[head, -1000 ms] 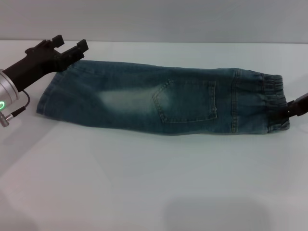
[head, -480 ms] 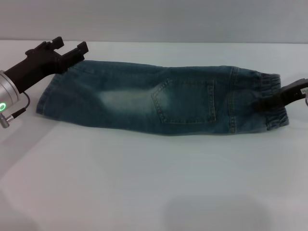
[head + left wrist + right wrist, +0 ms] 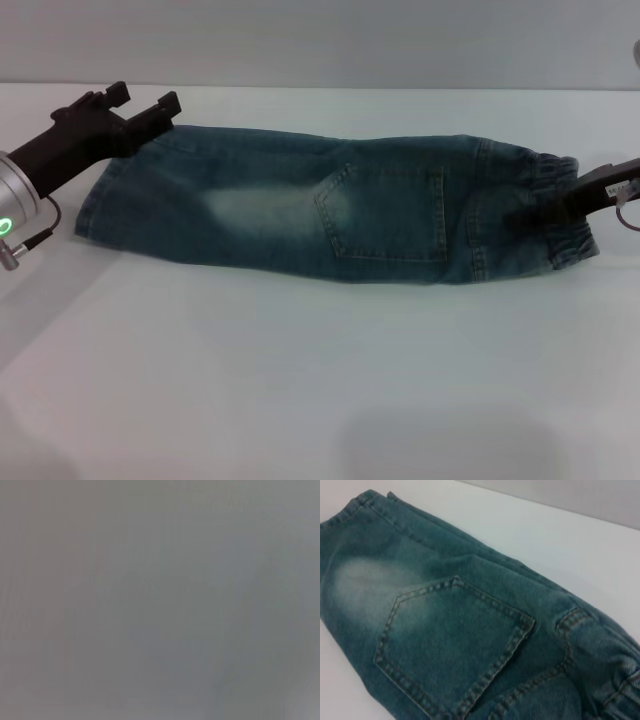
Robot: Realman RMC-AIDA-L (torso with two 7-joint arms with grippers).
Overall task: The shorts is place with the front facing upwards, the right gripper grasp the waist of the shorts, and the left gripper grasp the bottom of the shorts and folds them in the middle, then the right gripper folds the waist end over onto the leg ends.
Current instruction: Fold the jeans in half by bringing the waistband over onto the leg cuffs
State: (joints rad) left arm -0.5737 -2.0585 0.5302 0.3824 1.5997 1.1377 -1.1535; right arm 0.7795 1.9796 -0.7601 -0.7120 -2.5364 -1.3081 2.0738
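Shorts folded lengthwise, right gripper at waist

I count one pair of denim shorts, folded lengthwise, bearing one stitched pocket on its upper face; one white table; and my two grippers, left gripper and right gripper.

A plain white desk fills the scene, evenly lit with soft shadows near its front edge, and a bare grey wall runs behind it.
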